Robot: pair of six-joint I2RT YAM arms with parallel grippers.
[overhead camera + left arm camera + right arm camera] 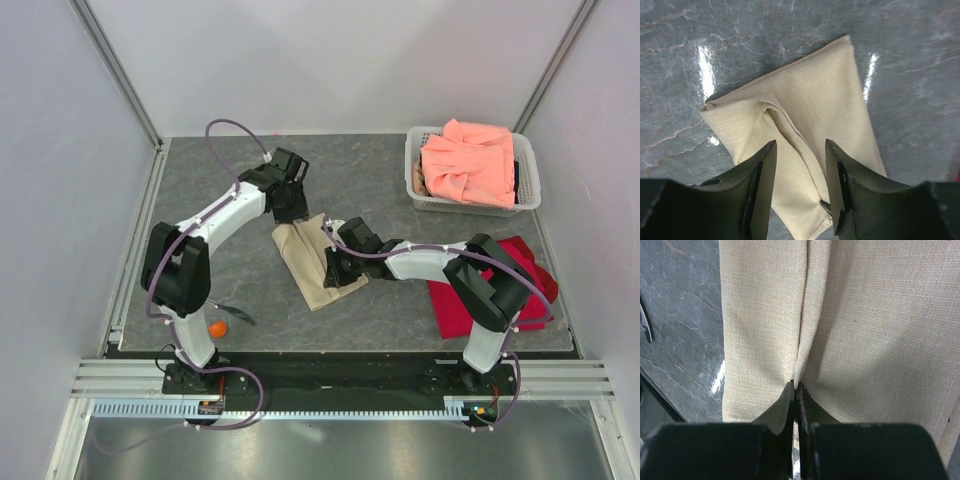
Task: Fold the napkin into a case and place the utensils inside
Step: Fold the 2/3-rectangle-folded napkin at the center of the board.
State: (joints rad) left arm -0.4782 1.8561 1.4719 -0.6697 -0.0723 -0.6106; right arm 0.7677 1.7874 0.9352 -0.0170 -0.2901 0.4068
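Napkin (305, 265) lies mid-table as a long folded strip. Its long axis runs on a slant from the far left down to the near right, and one arm stands at each end. The left gripper (800, 185) hangs over the far end with its jaws spread. Cloth shows below and between them, but they clasp nothing. The right gripper (796, 390) is at the near-right end with its jaws pressed together, pinching a raised ridge of the napkin that runs along the strip. The orange spoon (215, 328) and the dark utensil (236, 316) lie beside the left arm's base, well apart from the cloth on its near-left side. The left arm is the nearer one to fetch them (my reading, not a certainty), while the right holds the fold.
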